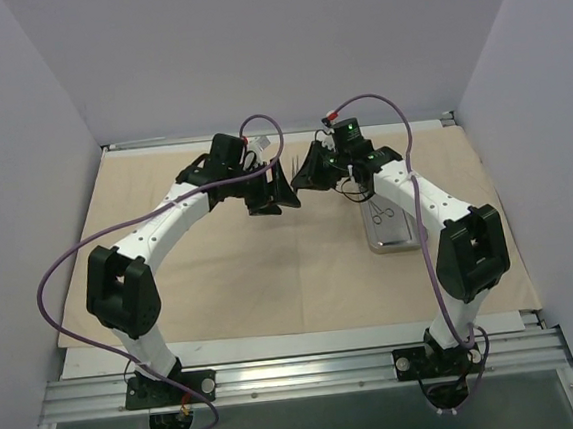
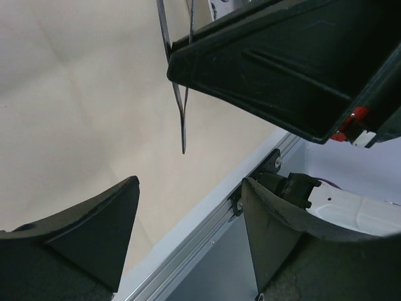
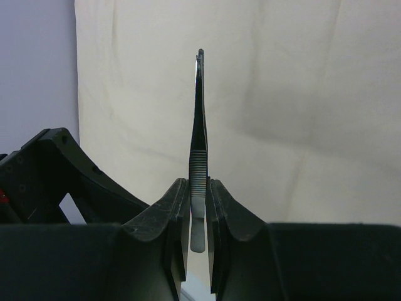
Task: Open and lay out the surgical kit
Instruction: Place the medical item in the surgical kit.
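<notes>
Free passage: the cloth wrap lies flat and bare across the centre and lower left of the top view. Obstacles: the steel tray right of centre, partly under the right arm; the left arm arching over the left side. At upper centre the left gripper, jaws wide, and the right gripper stand near each other; the thin instrument clamped in the right gripper occupies the gap between them. Walls close the left, right and far sides.
</notes>
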You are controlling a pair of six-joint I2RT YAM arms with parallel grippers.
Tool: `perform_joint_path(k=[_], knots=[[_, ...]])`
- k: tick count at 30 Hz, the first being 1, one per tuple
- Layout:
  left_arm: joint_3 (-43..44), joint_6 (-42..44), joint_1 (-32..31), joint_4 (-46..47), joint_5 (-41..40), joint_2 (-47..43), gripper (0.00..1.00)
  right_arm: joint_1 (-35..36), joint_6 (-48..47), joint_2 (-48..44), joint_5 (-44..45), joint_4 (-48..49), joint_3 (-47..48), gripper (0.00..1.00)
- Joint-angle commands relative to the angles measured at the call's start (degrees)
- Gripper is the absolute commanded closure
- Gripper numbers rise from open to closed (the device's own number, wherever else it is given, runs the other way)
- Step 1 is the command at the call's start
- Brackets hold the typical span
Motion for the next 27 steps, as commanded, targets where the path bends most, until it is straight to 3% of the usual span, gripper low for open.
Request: perform_joint_path(k=[1,15,27], knots=[[2.52,0.11,-0.12,0.61,-1.58,-2.2,0.25,0.82,1.34,-2.36,-1.31,1.71,1.28,1.0],[6.12,3.0,-0.03,-4.22,-5.44,0.96,0.34,4.25,3.36,-1.22,-2.98,2.32,2.42,1.0],[6.3,4.41,0.4,-5.54,-5.45,2.63,0.56,4.77,4.15,-0.61,-3.51,3.38,2.86,1.0]])
